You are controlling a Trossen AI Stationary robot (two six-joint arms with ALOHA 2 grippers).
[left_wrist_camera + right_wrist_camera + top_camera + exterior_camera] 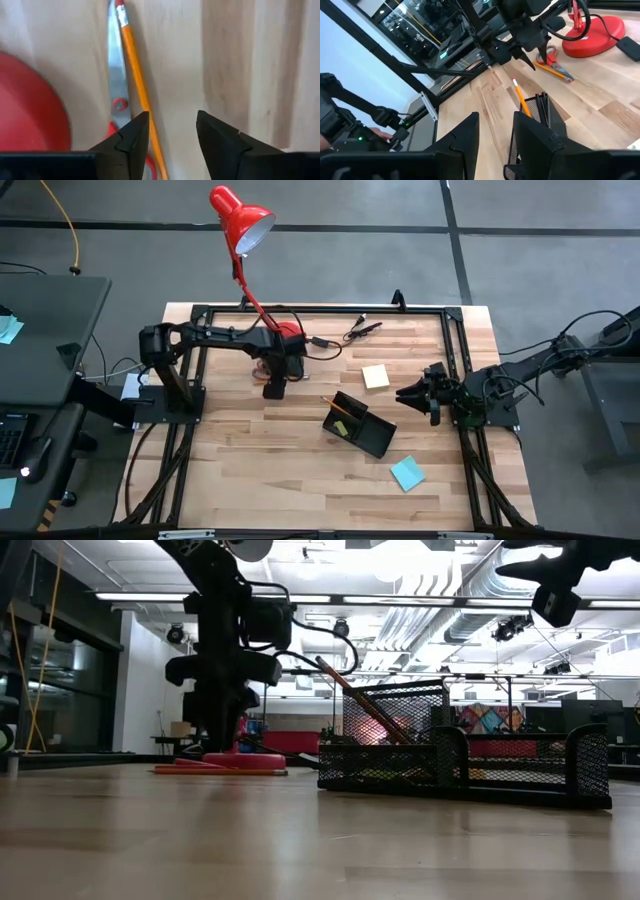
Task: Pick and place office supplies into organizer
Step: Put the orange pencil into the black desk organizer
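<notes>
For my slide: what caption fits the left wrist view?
Open left gripper poised above pencil and scissors beside lamp base.

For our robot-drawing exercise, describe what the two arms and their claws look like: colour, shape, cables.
Both arms are dark, near-black jointed limbs with black cables looping along them. The left claw ends in two matte black wedge-shaped fingers with angular, faceted edges tapering to blunt tips. The right claw has the same pair of chunky black fingers. No markings or labels are visible on either.
</notes>
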